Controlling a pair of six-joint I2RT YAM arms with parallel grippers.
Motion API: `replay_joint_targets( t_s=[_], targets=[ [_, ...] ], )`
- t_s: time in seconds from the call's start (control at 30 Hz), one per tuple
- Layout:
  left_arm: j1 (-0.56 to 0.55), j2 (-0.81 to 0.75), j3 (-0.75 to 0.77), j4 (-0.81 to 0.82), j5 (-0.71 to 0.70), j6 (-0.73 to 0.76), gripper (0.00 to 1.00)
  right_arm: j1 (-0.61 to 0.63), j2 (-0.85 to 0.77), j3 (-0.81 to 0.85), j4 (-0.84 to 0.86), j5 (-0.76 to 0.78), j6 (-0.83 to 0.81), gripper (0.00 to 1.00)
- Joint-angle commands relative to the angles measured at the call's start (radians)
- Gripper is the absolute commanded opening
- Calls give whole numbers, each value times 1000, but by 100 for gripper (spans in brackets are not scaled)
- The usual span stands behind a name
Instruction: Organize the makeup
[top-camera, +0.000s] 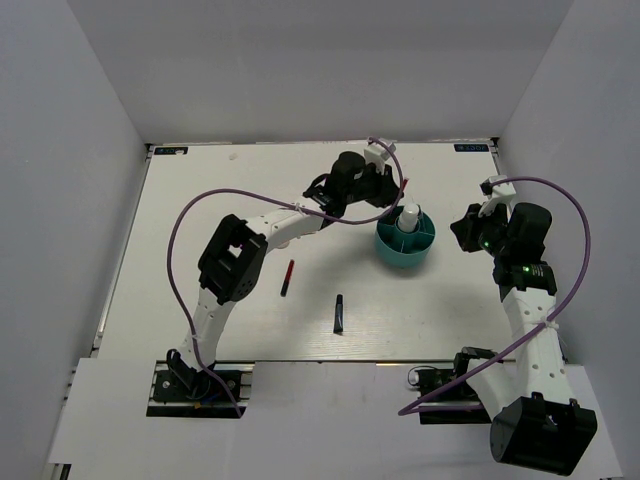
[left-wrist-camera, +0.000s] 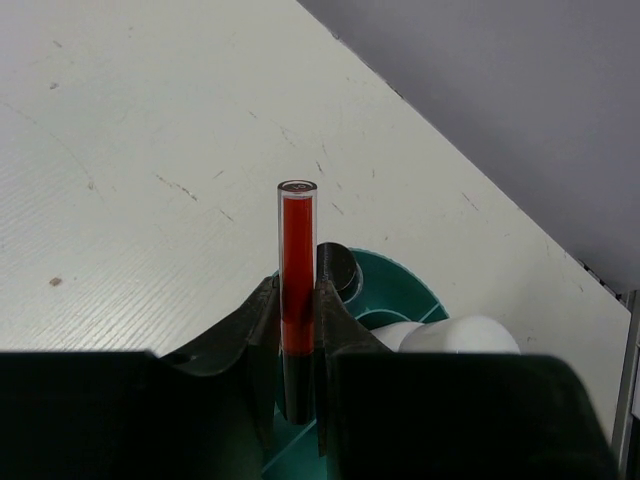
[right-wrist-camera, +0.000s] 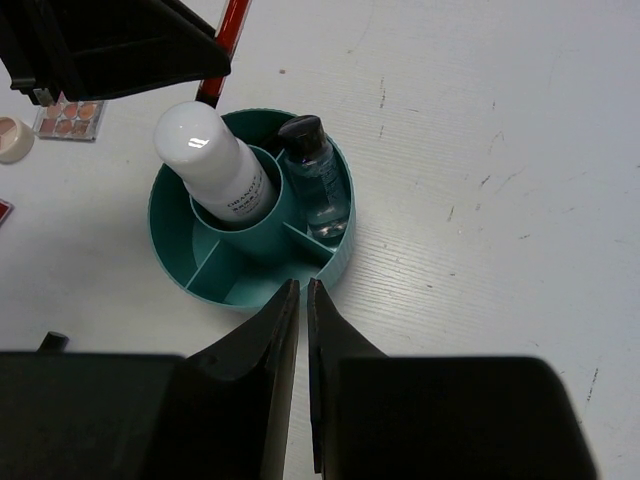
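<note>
My left gripper (left-wrist-camera: 297, 285) is shut on a slim red-and-black tube (left-wrist-camera: 297, 250), held upright just above the far rim of the teal tub (left-wrist-camera: 405, 295). The tub's centre cup holds a white bottle (right-wrist-camera: 215, 160), and a dark-capped clear bottle (right-wrist-camera: 315, 180) stands in an outer compartment. My right gripper (right-wrist-camera: 303, 290) is shut with nothing between its fingers and hovers to the right of the tub. Another red-and-black tube (top-camera: 288, 276) and a black tube (top-camera: 339, 313) lie on the table. A pink-toned palette (right-wrist-camera: 68, 115) and a round beige compact (right-wrist-camera: 12, 138) lie to the left of the tub.
The white table (top-camera: 200, 200) is closed in by grey walls at the back and on both sides. The left arm (top-camera: 260, 235) stretches across the middle towards the tub (top-camera: 405, 245), trailing a purple cable. The right arm (top-camera: 525, 270) stands along the right edge.
</note>
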Motion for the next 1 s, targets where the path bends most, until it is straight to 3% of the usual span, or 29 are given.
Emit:
replay_joint_targets(
  t_s=[0.0, 0.53, 0.63, 0.9, 0.97],
  targets=[
    [-3, -17, 3, 56, 18, 10, 0, -6, -6, -2, 34, -2, 5, 14],
    [-12, 38, 8, 54, 20, -4, 2, -9, 0, 0, 36, -3, 5, 14],
    [-12, 39, 0, 50, 20, -2, 6, -10, 0, 0, 39, -5, 5, 14],
    [-12, 23, -17, 36, 1, -5, 35, -11, 1, -2, 40, -8, 7, 14],
    [-12, 23, -11, 28, 1, -7, 37, -10, 1, -3, 40, -9, 7, 14]
  ],
)
